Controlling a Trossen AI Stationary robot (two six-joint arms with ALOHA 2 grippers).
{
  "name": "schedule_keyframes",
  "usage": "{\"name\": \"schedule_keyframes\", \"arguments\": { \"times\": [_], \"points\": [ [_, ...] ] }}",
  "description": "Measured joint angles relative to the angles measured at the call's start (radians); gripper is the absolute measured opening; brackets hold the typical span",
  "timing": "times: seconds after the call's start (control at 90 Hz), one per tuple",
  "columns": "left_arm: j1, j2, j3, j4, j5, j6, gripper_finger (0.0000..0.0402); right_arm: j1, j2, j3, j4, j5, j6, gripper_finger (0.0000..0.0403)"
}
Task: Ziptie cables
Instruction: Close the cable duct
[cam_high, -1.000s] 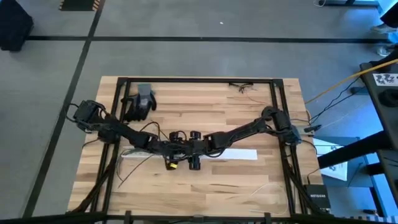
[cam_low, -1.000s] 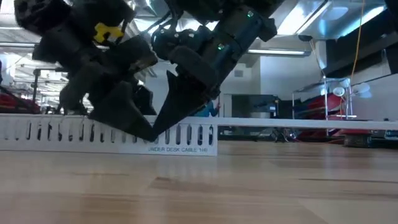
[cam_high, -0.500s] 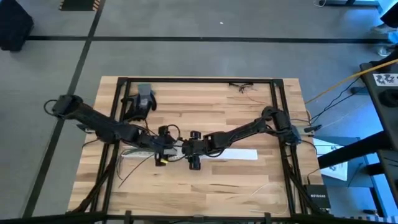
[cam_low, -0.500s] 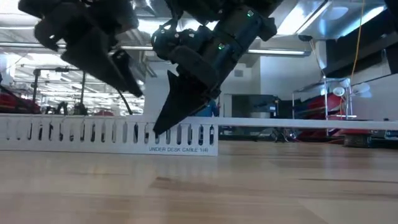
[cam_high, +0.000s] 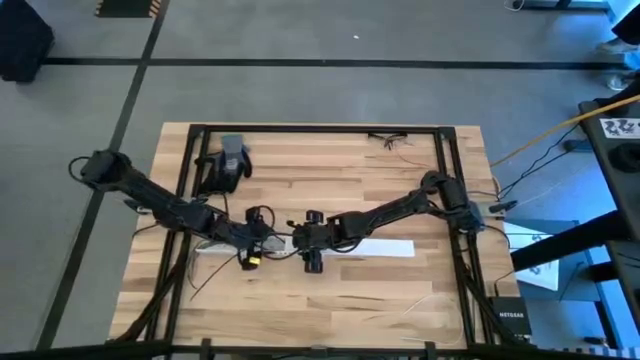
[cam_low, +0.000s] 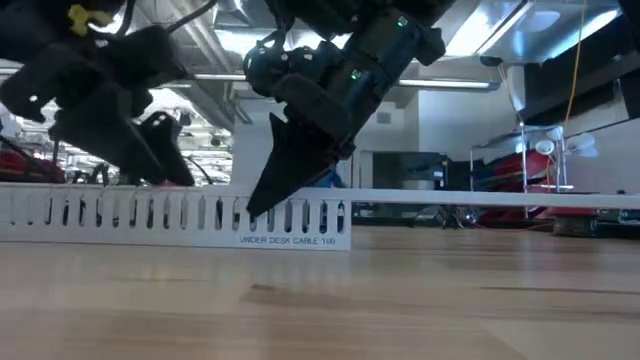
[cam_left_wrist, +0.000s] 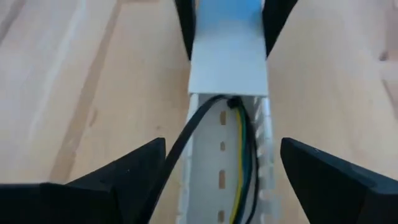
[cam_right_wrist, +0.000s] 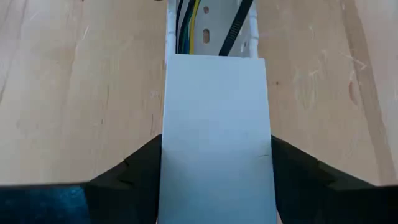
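1. White plastic matters most here: the long white slotted plastic cable tray (cam_left_wrist: 222, 180) lies on the pale wooden slatted worktop (cam_high: 330, 170), and the right hand (cam_right_wrist: 216, 140) has its dark fingers pressed against both sides of the tray's smooth white cover (cam_right_wrist: 216, 124), apparently gripping it. If that grip slackens or twists, the tray could skid or tip and spill what lies inside.
2. Left hand (cam_left_wrist: 222, 142) hovers just above the tray's uncovered stretch with its fingers spread wide, one on each side and clear of the walls. A descent even slightly off-centre would probably land a fingertip on a thin perforated wall, bending it or pushing the tray against the right hand's hold.
3. Closing on the wires blind is another hazard. They are thin and limp, so a pinch may catch only one or two and drag the rest out of the channel.
4. The cables (cam_left_wrist: 241, 149) lie inside the tray, running lengthwise and disappearing under the cover: thin dark strands with a yellow one and a green one among them.
5. A black zip tie's tail climbs out over the tray's edge and is likely to snag.
6. The tie's head can be seen on the bundle.
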Motion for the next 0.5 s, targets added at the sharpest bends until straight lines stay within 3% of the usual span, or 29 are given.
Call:
{"name": "schedule_keyframes", "arguments": {
  "times": [0.344, 0.5],
  "points": [
    [-0.017, 0.146, -0.021, 0.167, 0.013, -0.009, 0.031, 0.001, -0.001, -0.002, 0.014, 0.003, -0.003, 0.0229],
    [-0.015, 0.18, -0.022, 0.211, 0.007, 0.013, 0.0275, 0.001, -0.001, -0.002, 0.015, 0.004, -0.002, 0.0229]
  ]
}}
